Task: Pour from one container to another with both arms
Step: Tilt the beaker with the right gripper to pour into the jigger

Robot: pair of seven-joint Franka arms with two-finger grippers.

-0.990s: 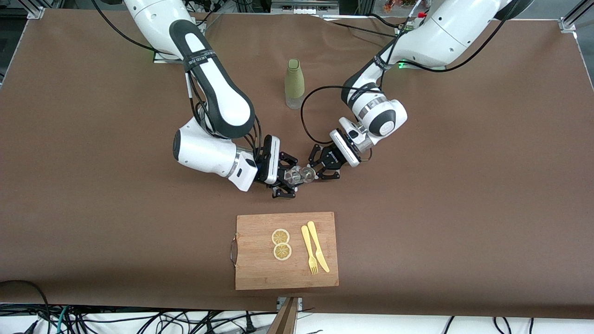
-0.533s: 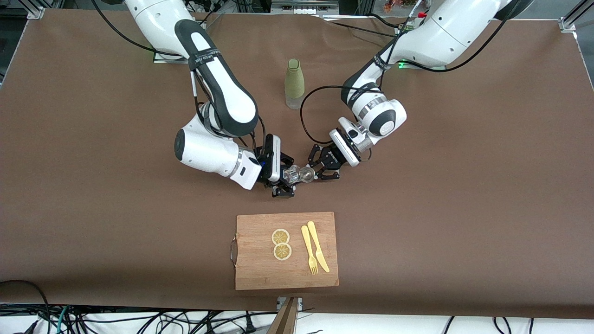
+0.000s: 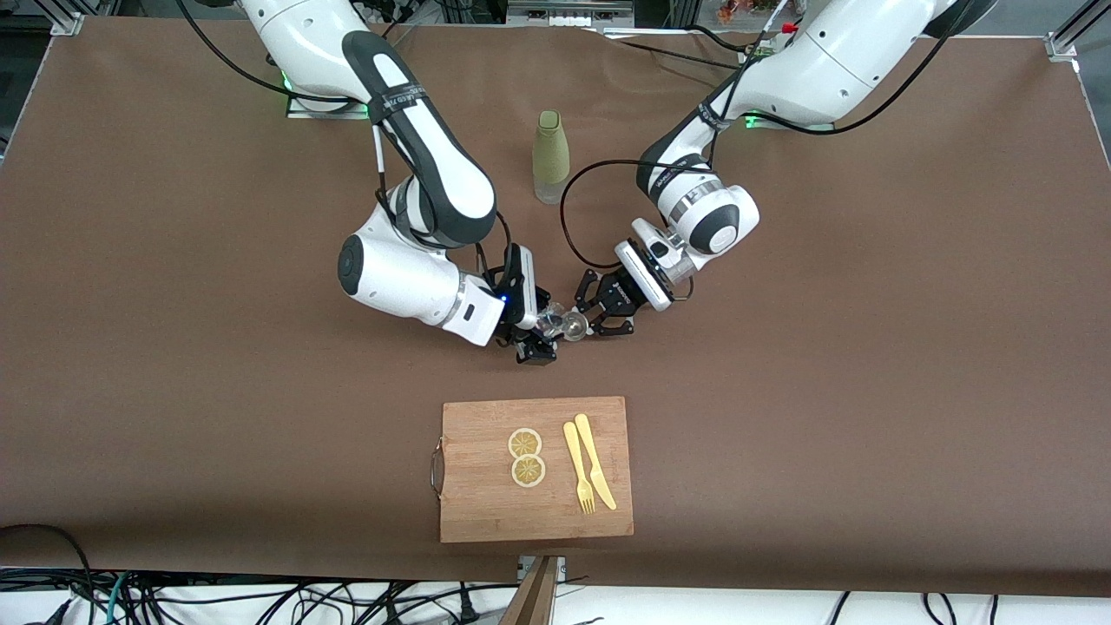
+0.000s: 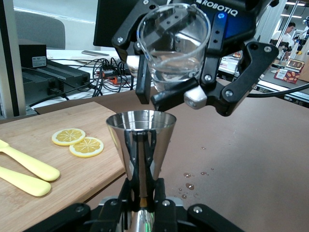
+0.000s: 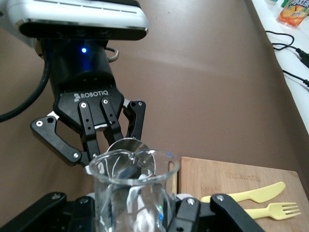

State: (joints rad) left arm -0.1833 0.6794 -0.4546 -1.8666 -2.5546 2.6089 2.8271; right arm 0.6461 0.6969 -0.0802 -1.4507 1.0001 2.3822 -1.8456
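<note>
My left gripper (image 3: 584, 322) is shut on the stem of a steel cone-shaped jigger (image 3: 573, 326), held upright over the brown table between the bottle and the cutting board. In the left wrist view the jigger's (image 4: 141, 140) open mouth faces up. My right gripper (image 3: 538, 328) is shut on a clear glass beaker (image 3: 550, 320), tipped toward the jigger. The beaker (image 4: 174, 48) hangs just above the jigger's rim, with a little clear liquid in it. In the right wrist view the beaker (image 5: 130, 193) is in front and the jigger (image 5: 126, 146) shows past its rim.
A green bottle (image 3: 550, 156) stands farther from the front camera, between the arms. Nearer lies a wooden cutting board (image 3: 486, 503) with two lemon slices (image 3: 526, 457), a yellow fork (image 3: 578, 473) and a knife (image 3: 595, 460). Small drops (image 4: 189, 186) lie on the table under the jigger.
My right arm has shifted toward the left gripper and turned, bringing the beaker closer over the jigger and tipping it more. The left arm has barely moved.
</note>
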